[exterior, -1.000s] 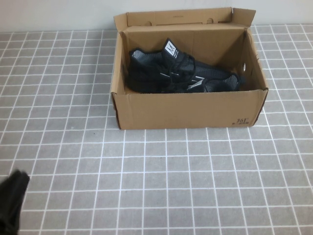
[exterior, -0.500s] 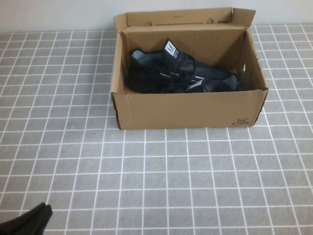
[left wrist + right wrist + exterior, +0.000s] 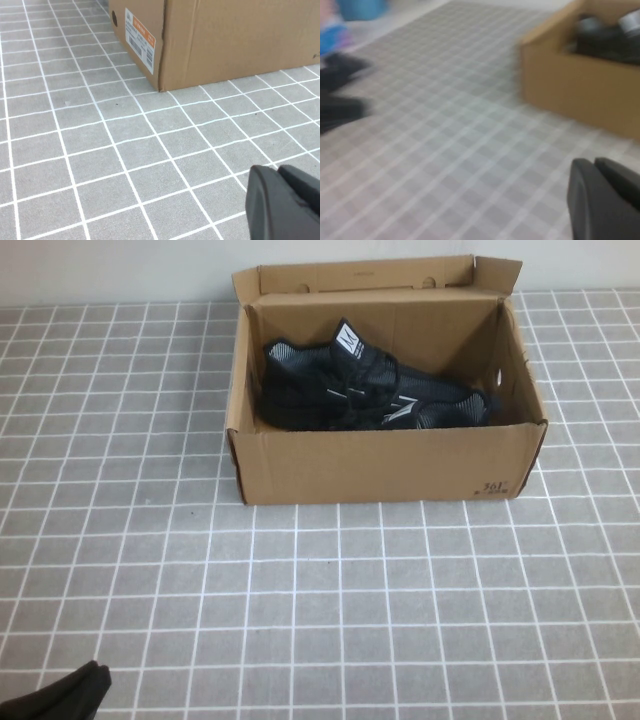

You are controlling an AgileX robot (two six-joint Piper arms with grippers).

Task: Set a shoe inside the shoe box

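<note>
The shoe lies inside the open box at the far middle of the table. The left gripper sits at the near left corner, fingers pressed together. The right gripper is off the high view, also closed on nothing.

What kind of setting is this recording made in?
Probably an indoor robot test bench: a grey grid-patterned table against a plain wall, holding the shoe box with the shoe inside. The left tool and right tool hang low, away from the box.
</note>
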